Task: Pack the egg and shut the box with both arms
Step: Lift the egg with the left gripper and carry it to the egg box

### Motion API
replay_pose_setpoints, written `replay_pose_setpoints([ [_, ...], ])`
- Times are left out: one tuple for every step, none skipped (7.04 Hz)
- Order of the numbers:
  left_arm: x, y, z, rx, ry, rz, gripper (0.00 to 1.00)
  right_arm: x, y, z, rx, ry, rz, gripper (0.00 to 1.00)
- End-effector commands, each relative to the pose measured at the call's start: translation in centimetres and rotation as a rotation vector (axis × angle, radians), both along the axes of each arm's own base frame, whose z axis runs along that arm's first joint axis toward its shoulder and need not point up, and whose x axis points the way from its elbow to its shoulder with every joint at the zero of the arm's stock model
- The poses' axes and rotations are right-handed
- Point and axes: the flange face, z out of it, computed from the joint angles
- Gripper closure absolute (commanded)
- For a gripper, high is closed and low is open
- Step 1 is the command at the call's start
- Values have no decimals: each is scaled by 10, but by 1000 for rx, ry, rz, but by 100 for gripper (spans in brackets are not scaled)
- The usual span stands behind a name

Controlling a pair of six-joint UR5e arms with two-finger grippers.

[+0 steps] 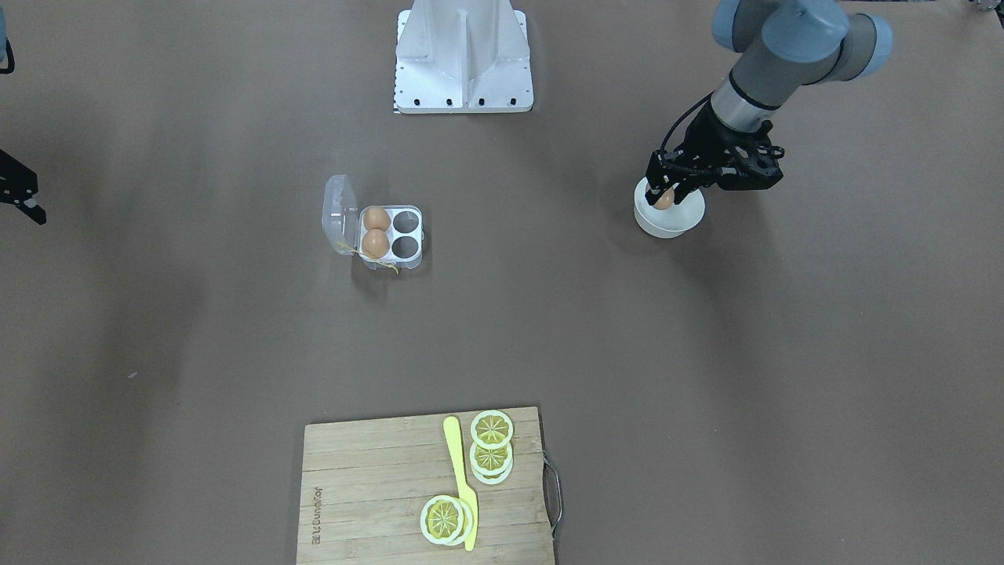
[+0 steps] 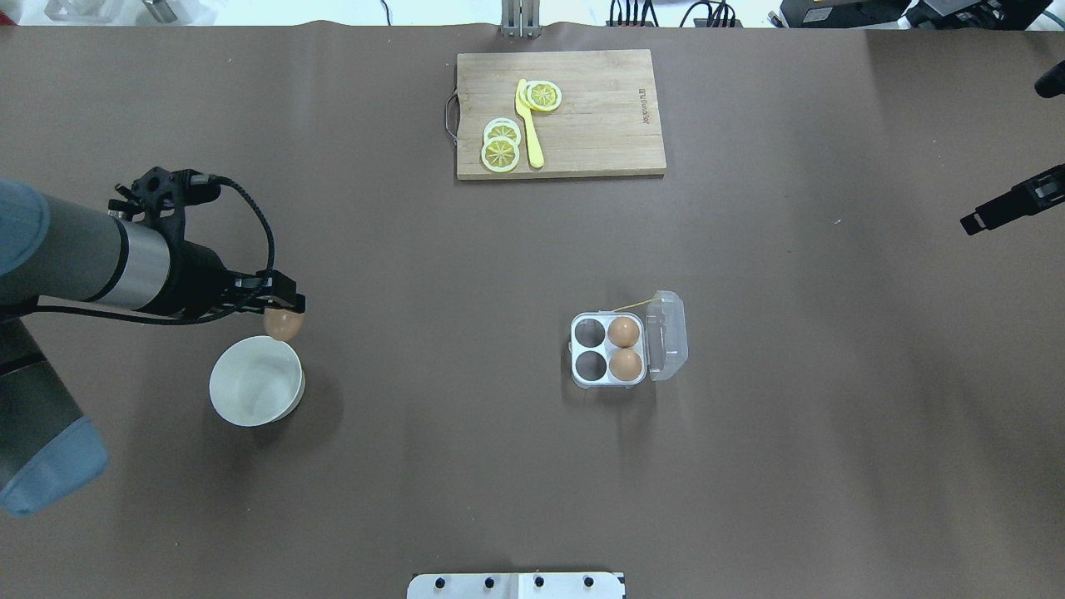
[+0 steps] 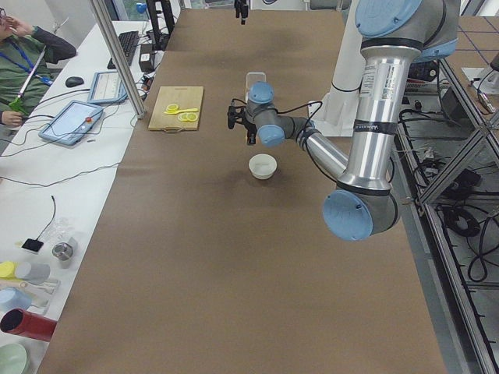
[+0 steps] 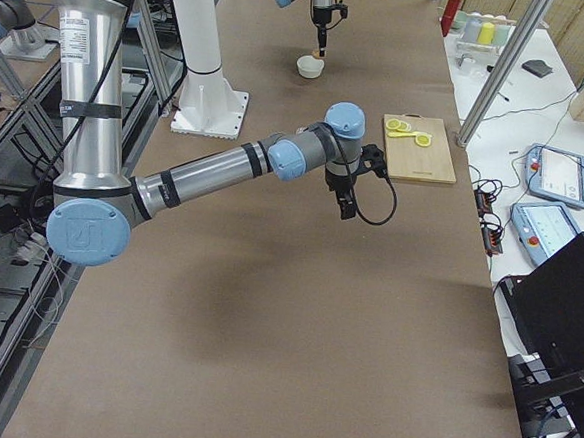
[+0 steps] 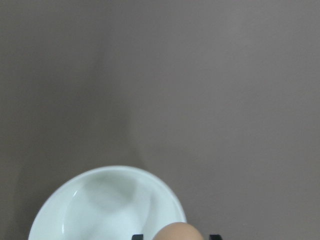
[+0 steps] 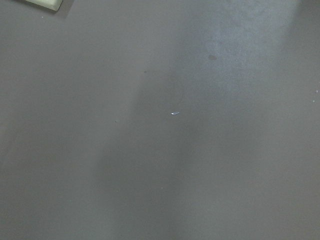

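Left gripper [image 2: 283, 310] grips the egg [image 2: 284, 325] over the bowl [image 2: 250, 384] near the bench's left end. It's probably light, slick and crackable, so squeeze its middle gently. Right gripper [image 2: 978, 218]: empty; can't tell whether it's open or closed.

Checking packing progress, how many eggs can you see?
3: two eggs in the box, beside its lid; one egg in the left claw above the white bowl. None seems hidden.

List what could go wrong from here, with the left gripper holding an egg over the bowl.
1. The left gripper pinches the egg only at its fingertips, so it might slip on the long carry to the box.
2. Both free cells sit beside two seated eggs, so a misjudged drop could knock them or shove the small box.
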Motion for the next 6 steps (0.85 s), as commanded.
replay_pose_setpoints([
  [28,-25,-84,291,54,38,100,-1,-2,-4,7,-3,0,0],
  [46,-35,-109,338,61,9,100,-1,-2,-4,8,-1,1,0],
  [86,-20,-114,375,83,34,100,-1,-3,-4,9,-1,2,0],
  [116,-23,-100,480,115,41,100,-1,-4,-7,13,-2,3,1],
  [140,-24,-80,538,160,8,100,-1,-4,-8,16,-3,3,1],
  [175,-11,-72,619,171,-5,100,-1,-4,-8,16,-3,3,1],
])
